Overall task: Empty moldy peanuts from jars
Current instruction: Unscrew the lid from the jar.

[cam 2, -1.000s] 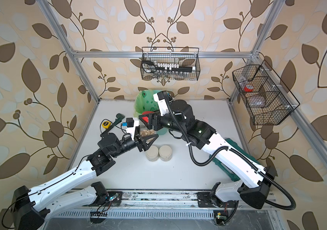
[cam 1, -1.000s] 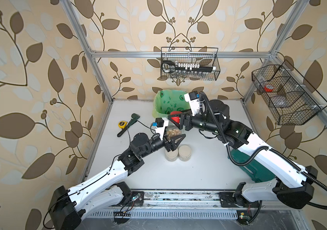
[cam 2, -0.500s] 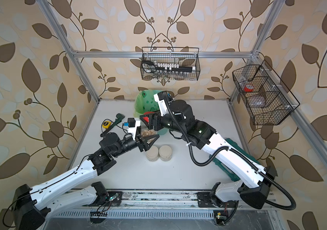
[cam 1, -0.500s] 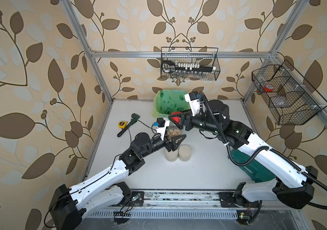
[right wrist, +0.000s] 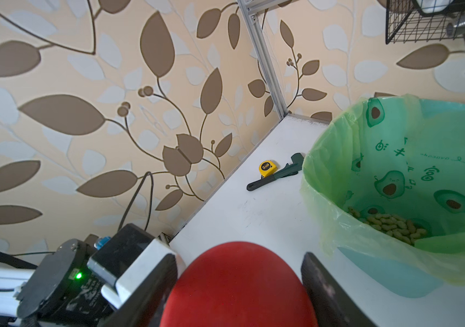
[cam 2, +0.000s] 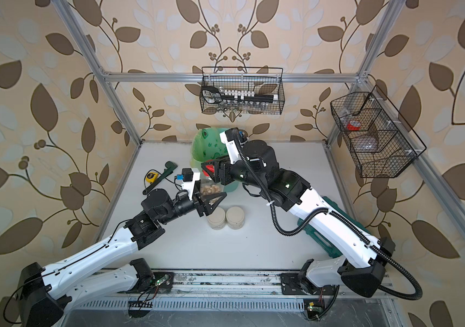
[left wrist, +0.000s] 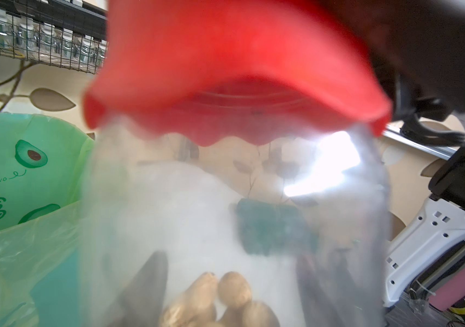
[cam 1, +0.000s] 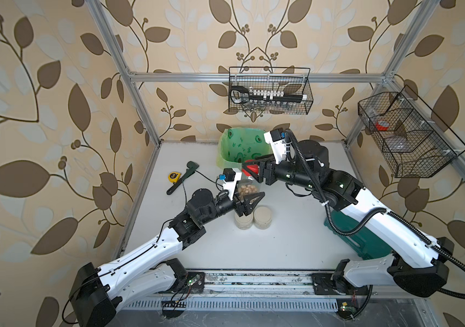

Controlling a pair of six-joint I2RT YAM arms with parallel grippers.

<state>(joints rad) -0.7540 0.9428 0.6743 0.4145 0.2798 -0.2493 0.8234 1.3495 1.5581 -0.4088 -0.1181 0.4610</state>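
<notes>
Just behind the red-lidded jar (cam 1: 247, 190) stands the green-lined bin (cam 1: 225, 154).

The word "avocado" is made out in script on the green liner (left wrist: 41, 184), mirrored, in the left wrist view. It is seen again, upside down, in the right wrist view. The tape measure's (right wrist: 267, 167) label is too small to be read.

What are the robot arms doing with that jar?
The left pincer holds a glass jar with peanuts in it. The right pincer grips its red lid, which is on the jar. Beside them, the green bin already has a nut pile at the bottom. Two short jars stand lidded on the table.
</notes>
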